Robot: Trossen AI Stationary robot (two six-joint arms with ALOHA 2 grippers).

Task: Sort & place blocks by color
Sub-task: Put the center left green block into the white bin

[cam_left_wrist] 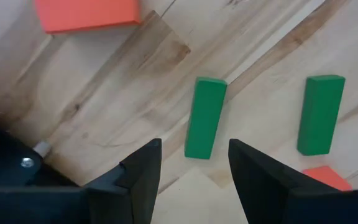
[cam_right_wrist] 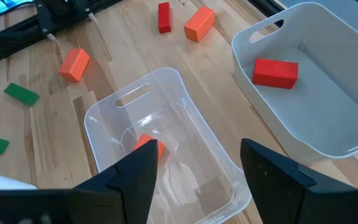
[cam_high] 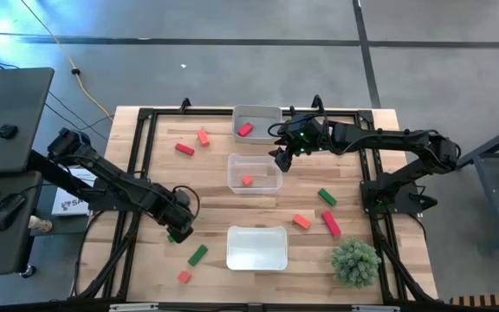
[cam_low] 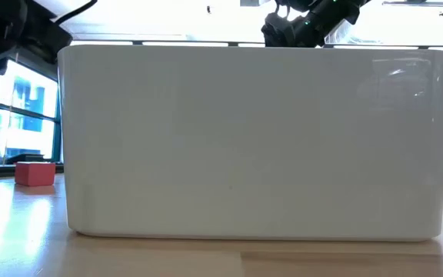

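Note:
My left gripper (cam_high: 178, 227) is open and low over the table's near left. Its fingers (cam_left_wrist: 143, 171) stand just short of one end of a green block (cam_left_wrist: 204, 117) that lies flat, without touching it. A second green block (cam_left_wrist: 319, 114) (cam_high: 197, 254) lies beside it. My right gripper (cam_high: 282, 160) is open and hovers over the middle clear tray (cam_right_wrist: 104, 112), where an orange-red block (cam_right_wrist: 146, 146) lies. A crimson block (cam_right_wrist: 276, 71) lies in the far tray (cam_high: 271, 113). Other blocks lie loose on the wood: crimson (cam_high: 184, 149), orange-red (cam_high: 204, 136), green (cam_high: 327, 197), orange-red (cam_high: 301, 221) and crimson (cam_high: 331, 224).
A near tray (cam_high: 275, 260) holds nothing that I can see and fills the low view. A bushy green plant (cam_high: 355, 262) stands at the near right corner. An orange-red block (cam_high: 184, 276) lies near the near left edge. A black frame rims the table.

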